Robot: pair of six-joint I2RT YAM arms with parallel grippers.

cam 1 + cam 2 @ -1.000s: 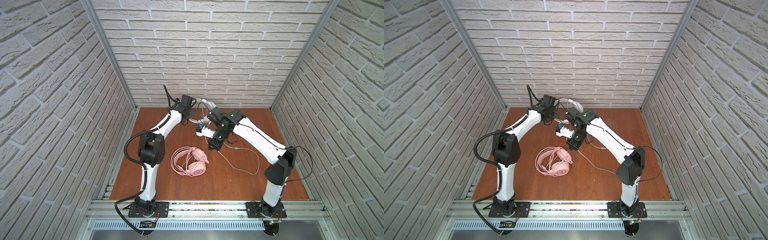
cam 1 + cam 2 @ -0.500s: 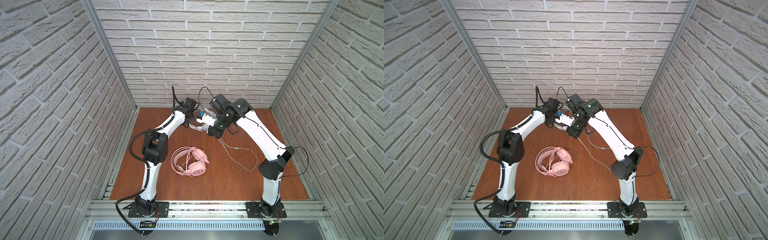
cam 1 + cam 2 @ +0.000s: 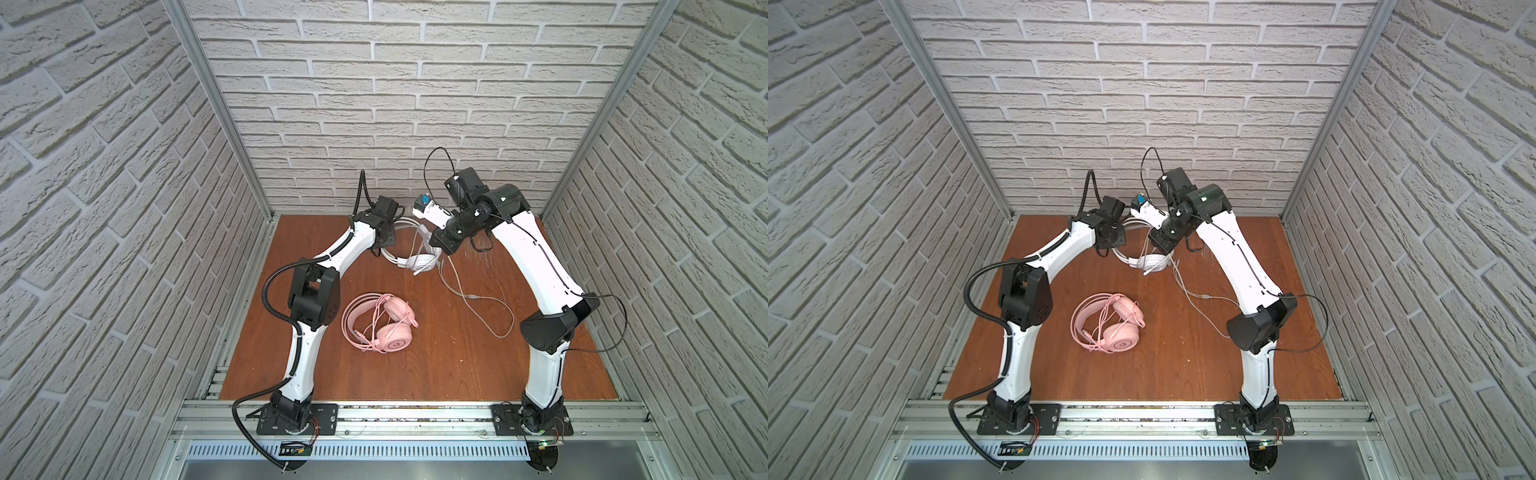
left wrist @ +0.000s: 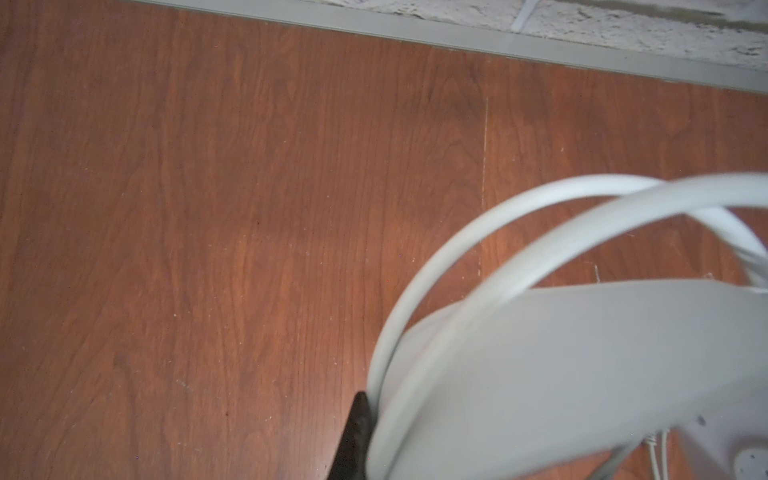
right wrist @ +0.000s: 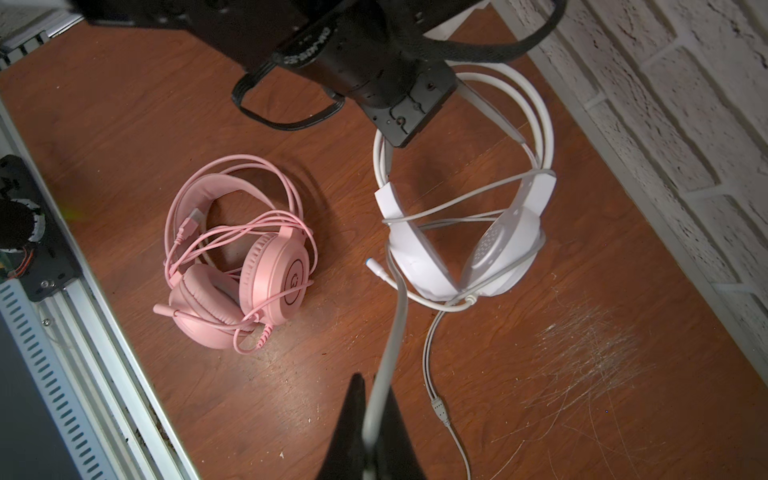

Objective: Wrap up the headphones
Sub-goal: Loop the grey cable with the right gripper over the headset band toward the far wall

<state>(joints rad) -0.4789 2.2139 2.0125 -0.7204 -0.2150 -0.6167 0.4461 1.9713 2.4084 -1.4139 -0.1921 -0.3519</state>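
I note the reddish-brown wooden tabletop (image 3: 415, 365) inside the white brick-pattern walls (image 3: 395, 104), with both white-and-black arms reaching toward the far edge. The pink wired over-ear headset (image 3: 380, 322) lies on its side near the middle of the table, on the left arm's side, its thin pink cord looped over the band and cups; in the right wrist view (image 5: 245, 253) the loops cross both cups and the plug rests against the padded band. The white over-ear headset with a grey inner band (image 3: 415, 253) sits near the back wall, between the two wrists, well apart from the pink one. My left gripper (image 3: 384, 243) is closed on the white headset's double headband; in the left wrist view only one dark fingertip (image 4: 353, 440) shows, pressed against the pale band (image 4: 561, 365). My right gripper (image 5: 370, 436) is pinched tight on the thin grey-white cord (image 5: 395, 332), which runs taut from the jaws up toward the white cups (image 5: 469, 253). One turn of cord already crosses the white headset's yokes. The slack remainder of the cord (image 3: 473, 297) trails across the table toward the right arm's elbow, with a small inline joint partway along.
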